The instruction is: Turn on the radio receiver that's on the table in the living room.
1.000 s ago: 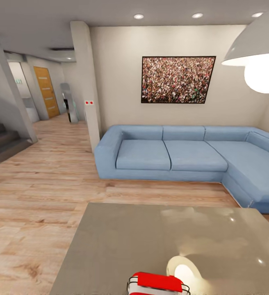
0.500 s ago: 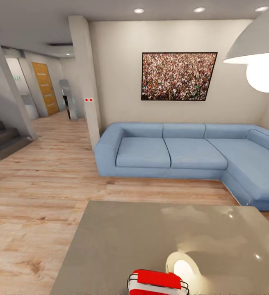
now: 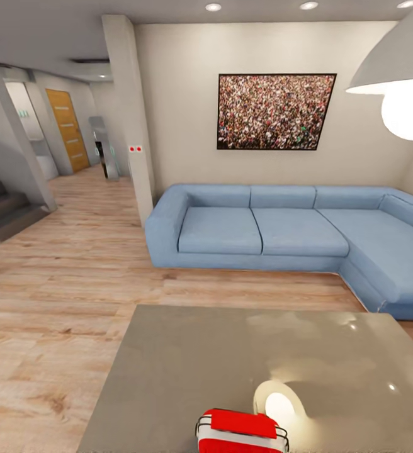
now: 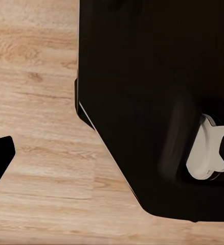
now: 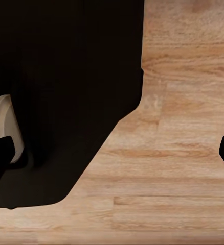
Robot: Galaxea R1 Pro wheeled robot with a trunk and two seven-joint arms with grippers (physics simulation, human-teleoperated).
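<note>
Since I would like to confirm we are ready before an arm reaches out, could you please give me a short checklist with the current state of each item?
1. Small red radio with white trim band in the head view: ok, at the near edge of the picture, partly cut off.
2. Radio resting on the low grey glossy table: ok.
3. Radio's dial or switch visible: not ok, its face is out of sight.
4. Table surface beside the radio free of obstacles: ok, just a lamp reflection there.
5. Arms raised toward the table: not ok, both wrist views look down at the light wood plank floor.
6. Each claw open or shut: both open.
</note>
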